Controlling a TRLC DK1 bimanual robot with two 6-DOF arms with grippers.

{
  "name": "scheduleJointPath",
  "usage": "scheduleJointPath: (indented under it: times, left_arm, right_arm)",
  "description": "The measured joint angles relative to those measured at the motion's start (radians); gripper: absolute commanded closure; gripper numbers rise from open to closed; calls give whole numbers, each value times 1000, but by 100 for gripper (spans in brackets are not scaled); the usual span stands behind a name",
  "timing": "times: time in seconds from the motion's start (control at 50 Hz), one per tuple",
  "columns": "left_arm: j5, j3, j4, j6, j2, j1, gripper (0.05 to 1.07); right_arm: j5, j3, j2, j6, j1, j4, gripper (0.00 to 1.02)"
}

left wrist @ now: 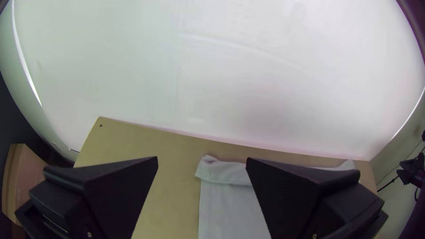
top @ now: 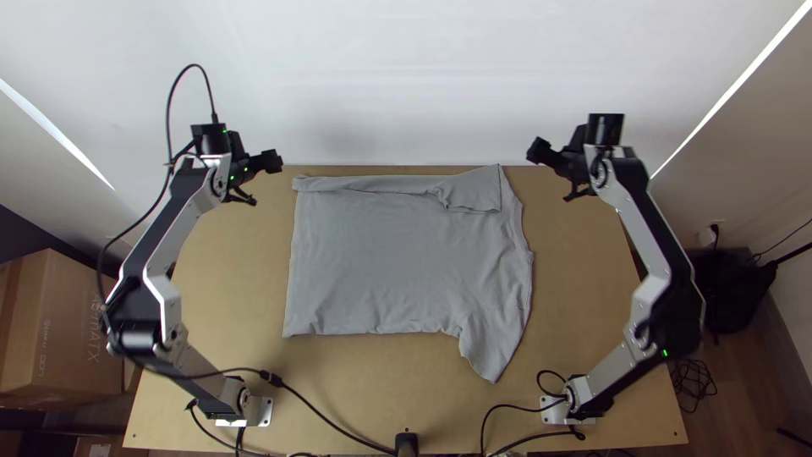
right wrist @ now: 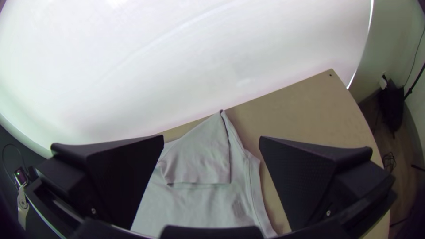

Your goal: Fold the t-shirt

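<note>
In the top view, a light grey T-shirt point(top: 381, 262) lies spread across the middle of the wooden counter point(top: 228, 279), its far side turned over in a narrow strip running left to right. At the strip's right end, a broader flap point(top: 480, 188) rests on the body of the shirt, its tip at the counter's far edge. The near sleeve point(top: 491, 351) extends toward the near right, and the near edge to its left lies nearly straight. The left end effector point(top: 260, 181), wide, hangs beside the garment's far left corner; the right end effector point(top: 548, 173), also wide, is poised beyond its far right corner. Both are apart from the fabric. A pale wall point(top: 406, 76) rises behind, while a cardboard box point(top: 63, 338) sits left of the counter and black cable point(top: 330, 421) crosses its near side.

In the left wrist view, the left end effector point(left wrist: 202, 158) is spread wide, with the shirt's folded far left corner and part of the body beneath it seen through the gap. The counter's far left corner lies beyond.

In the right wrist view, the right end effector point(right wrist: 212, 136) stands wide, framing the flap and its stitched border. A ribbed band point(right wrist: 256, 190) runs along the shirt's right side, with bare counter farther right.
</note>
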Motion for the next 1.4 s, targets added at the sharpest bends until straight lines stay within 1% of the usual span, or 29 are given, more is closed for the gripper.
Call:
scheduleJointPath:
  times: [0.04,0.18,0.26,0.32,0.42,0.48,0.6,0.66,0.9,1.02,1.1,1.16,1.18,1.4]
  left_arm:
    - [5,-53,5,3,-56,1,10]
    - [16,-191,12,11,-219,5,10]
    - [17,-254,12,11,-300,5,10]
    - [29,-291,12,12,-352,5,10]
    - [66,-338,12,3,-432,0,10]
    - [75,-361,7,-9,-475,-3,10]
    - [96,-377,-8,-34,-537,-7,10]
    - [100,-389,-18,-38,-562,-7,10]
    - [103,-423,-53,-45,-625,-7,10]
    - [103,-423,-57,-45,-634,-7,10]
    - [103,-423,-59,-45,-635,-7,10]
    - [103,-423,-60,-45,-635,-7,10]
    - [103,-423,-60,-45,-635,-7,10]
    - [103,-426,-60,-53,-635,-7,10]
  right_arm:
    - [-10,-14,-46,2,-7,-48,3]
    - [-73,-112,-183,8,-45,-236,3]
    - [-84,-194,-240,11,-66,-311,3]
    - [-86,-264,-285,10,-76,-343,3]
    - [-87,-385,-389,8,-80,-358,4]
    - [-88,-439,-451,3,-80,-378,6]
    - [-103,-531,-531,-9,-80,-426,16]
    - [-105,-582,-543,-13,-80,-436,21]
    - [-129,-749,-546,-17,-56,-440,21]
    - [-132,-792,-523,-36,-51,-439,21]
    - [-136,-812,-502,-45,-47,-439,27]
    - [-140,-827,-486,-60,-47,-435,39]
    - [-140,-833,-482,-63,-47,-430,40]
    - [-143,-888,-472,-82,-47,-353,40]
